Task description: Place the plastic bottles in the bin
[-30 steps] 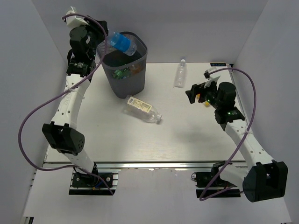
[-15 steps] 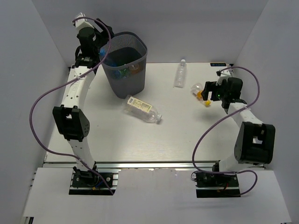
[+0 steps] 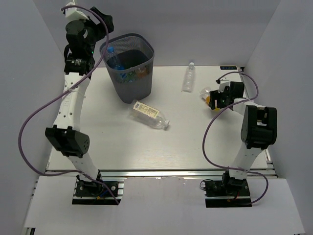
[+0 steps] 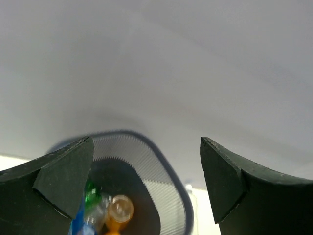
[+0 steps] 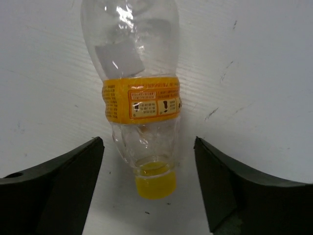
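The bin (image 3: 142, 49) stands at the back left with a blue-labelled bottle (image 3: 113, 58) leaning inside it. My left gripper (image 3: 101, 19) hangs open and empty above the bin's left rim. In the left wrist view the bin (image 4: 156, 166) lies below, holding a green bottle (image 4: 90, 192) and an orange one (image 4: 120, 209). A cream-labelled bottle (image 3: 149, 114) lies mid-table. A small clear bottle (image 3: 189, 77) lies further back. My right gripper (image 5: 148, 143) is open astride the neck of a yellow-capped, orange-labelled bottle (image 5: 142, 98), with a gap on each side. The top view shows that bottle (image 3: 207, 93) on the right.
Grey walls close in the table on the left, back and right. The right arm (image 3: 257, 125) is stretched out along the table's right edge. A purple cable (image 3: 39, 117) loops out beside the left arm.
My left gripper opened and the blue-labelled bottle dropped into the bin, then the arm drew up and left. The right gripper moved to the orange-labelled bottle and its jaws have narrowed.
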Action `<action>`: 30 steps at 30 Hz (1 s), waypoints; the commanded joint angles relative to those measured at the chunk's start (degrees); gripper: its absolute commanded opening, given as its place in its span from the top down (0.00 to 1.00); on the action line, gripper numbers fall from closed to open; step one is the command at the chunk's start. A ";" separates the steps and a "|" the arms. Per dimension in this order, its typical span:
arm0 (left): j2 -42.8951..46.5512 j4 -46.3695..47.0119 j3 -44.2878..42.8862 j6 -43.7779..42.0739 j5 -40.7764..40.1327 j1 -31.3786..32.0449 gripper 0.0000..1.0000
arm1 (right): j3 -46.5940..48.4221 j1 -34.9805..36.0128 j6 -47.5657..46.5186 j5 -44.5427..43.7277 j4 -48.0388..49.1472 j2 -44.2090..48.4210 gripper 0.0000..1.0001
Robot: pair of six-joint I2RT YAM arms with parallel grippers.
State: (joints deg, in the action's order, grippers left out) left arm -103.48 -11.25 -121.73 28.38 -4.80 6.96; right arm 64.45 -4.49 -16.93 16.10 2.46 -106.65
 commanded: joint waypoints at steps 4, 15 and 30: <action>18.91 -3.08 17.90 -0.08 6.27 0.16 0.02 | 5.43 -0.34 1.10 1.04 -5.35 -2.33 0.38; 42.93 6.67 54.75 12.56 14.35 0.60 0.02 | -0.97 0.62 6.29 10.17 -6.51 4.68 0.81; 34.14 14.58 63.72 14.94 10.69 19.22 0.02 | -7.06 29.35 28.34 12.73 5.97 24.21 0.90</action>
State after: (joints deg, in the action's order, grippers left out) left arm -69.14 -1.10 -58.43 41.67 6.57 24.97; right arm 55.48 23.46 4.49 29.52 5.02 -82.54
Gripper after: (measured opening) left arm 0.983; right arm 0.535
